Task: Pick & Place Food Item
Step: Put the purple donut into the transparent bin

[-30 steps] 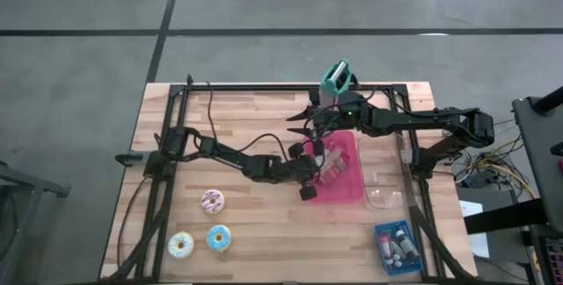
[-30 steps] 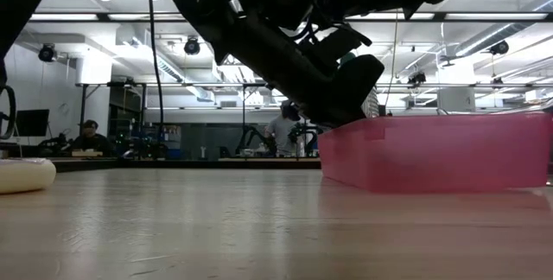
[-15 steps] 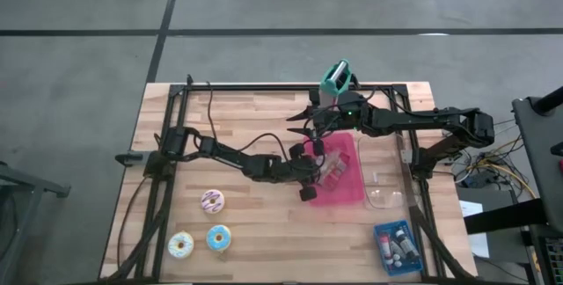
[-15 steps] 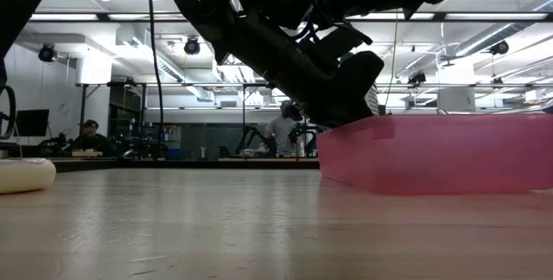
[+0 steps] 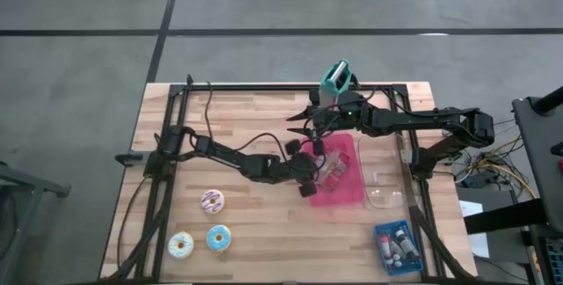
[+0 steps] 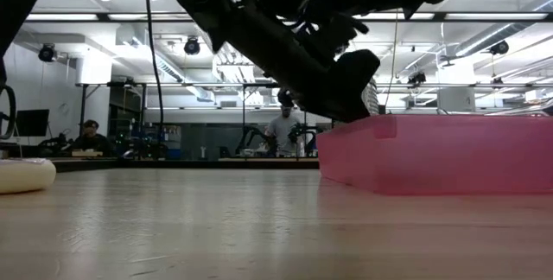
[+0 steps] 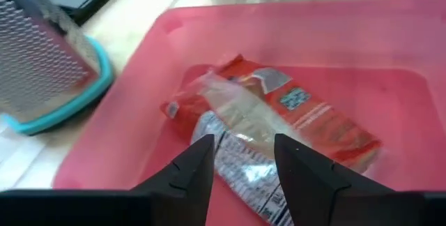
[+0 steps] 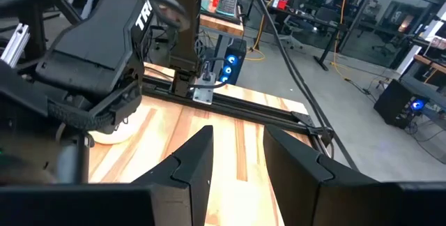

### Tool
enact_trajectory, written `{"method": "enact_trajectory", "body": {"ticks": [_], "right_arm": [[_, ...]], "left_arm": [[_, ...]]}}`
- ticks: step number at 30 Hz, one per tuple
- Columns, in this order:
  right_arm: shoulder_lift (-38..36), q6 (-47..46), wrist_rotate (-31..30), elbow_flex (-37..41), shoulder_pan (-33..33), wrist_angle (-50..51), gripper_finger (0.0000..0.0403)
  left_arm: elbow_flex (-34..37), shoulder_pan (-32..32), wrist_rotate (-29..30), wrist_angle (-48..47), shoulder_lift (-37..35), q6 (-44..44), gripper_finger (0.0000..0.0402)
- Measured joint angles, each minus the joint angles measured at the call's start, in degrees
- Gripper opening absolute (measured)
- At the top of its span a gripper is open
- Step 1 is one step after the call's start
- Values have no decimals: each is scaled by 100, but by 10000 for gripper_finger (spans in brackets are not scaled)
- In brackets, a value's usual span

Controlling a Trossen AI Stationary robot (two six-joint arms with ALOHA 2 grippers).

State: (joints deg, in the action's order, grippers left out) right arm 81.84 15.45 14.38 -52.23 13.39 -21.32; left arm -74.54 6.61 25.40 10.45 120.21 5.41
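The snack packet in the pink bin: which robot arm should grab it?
Probably the left. Its open tool hangs right over the snack packet in the pink bin, while the right tool points away.

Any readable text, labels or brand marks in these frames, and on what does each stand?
"TR": white letters, cut off, on the left arm's dark housing, seen in the right wrist view.
Snack packet in the pink bin: blue label and white printed panel, too blurred to read.
Blue box at the table corner: too small to read.
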Motion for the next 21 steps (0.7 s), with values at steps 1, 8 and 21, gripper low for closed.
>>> {"method": "enact_trajectory", "body": {"ticks": [1, 8, 21], "right_arm": [[0, 0, 0, 0, 0, 1, 121], [0, 0, 0, 0, 0, 4, 121], [0, -1, 1, 0, 0, 4, 121]], "left_arm": [[2, 6, 77, -54, -17, 62, 154], [346, 110, 636, -68, -144, 193, 154], [1564, 489, 1291, -69, -1251, 216, 154]]}}
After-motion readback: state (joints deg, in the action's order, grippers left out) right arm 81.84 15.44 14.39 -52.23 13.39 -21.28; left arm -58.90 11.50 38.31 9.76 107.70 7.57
